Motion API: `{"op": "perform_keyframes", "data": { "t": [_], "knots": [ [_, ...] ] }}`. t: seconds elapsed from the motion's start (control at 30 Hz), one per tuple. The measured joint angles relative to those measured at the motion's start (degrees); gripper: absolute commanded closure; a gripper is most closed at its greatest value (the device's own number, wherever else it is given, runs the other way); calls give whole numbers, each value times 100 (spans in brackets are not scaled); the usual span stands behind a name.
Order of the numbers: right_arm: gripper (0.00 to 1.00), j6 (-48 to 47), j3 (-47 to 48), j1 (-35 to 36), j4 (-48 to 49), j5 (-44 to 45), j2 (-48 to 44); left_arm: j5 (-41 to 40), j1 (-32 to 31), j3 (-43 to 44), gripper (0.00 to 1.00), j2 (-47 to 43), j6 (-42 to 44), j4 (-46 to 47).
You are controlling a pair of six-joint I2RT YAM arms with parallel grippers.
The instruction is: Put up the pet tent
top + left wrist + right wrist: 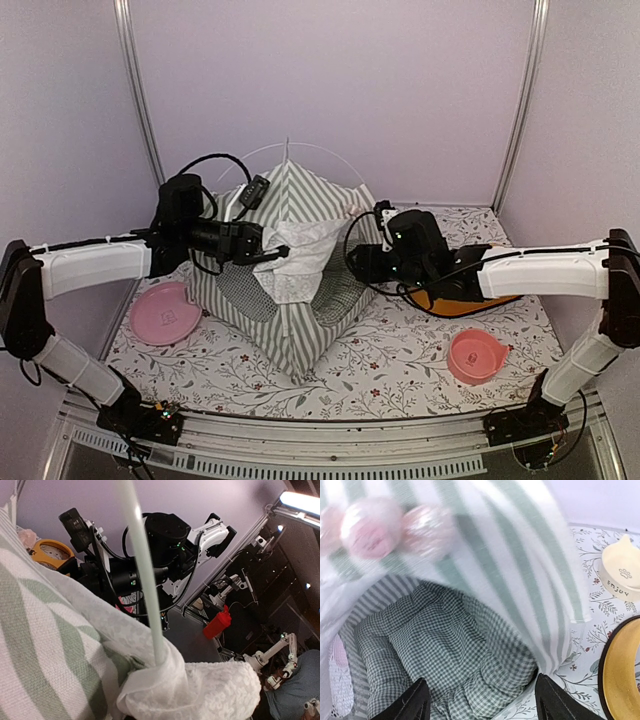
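Floral tabletop (400, 375), walled at far, left and right; free surface lies along the near edge. The pet tent (300, 335) stands at centre, long axis upright, doorway facing near. The left claw (272, 252) is clamped on its lace; the right claw (352, 265) stands apart at the doorway.

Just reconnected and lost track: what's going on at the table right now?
The left pincer is shut on the pet tent's lace curtain, bunching it at the doorway. The right pincer hangs open at the tent's right side, gripping nothing, facing the gingham cushion inside. The tent stands upright.
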Motion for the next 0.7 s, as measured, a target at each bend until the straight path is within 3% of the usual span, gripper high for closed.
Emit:
{"op": "perform_keyframes", "data": {
  "t": [0.1, 0.2, 0.37, 0.47, 0.7],
  "knots": [
    [46, -254, -2, 197, 52, -55, 63, 74, 0, 17, 100, 70, -26, 114],
    [48, -555, 59, 284, 212, -140, 374, 151, 2, 42, 100, 144, -98, 249],
    [48, -1189, 575, 282, 273, 66, 1414, 227, 4, 61, 100, 192, -323, 498],
    [42, -1606, 1049, 282, 221, 444, 1976, 271, 7, 72, 100, 192, -448, 599],
    [40, -2350, 1963, 190, 85, 1473, 2509, 278, 22, 76, 100, 184, -518, 634]
  ]
}}
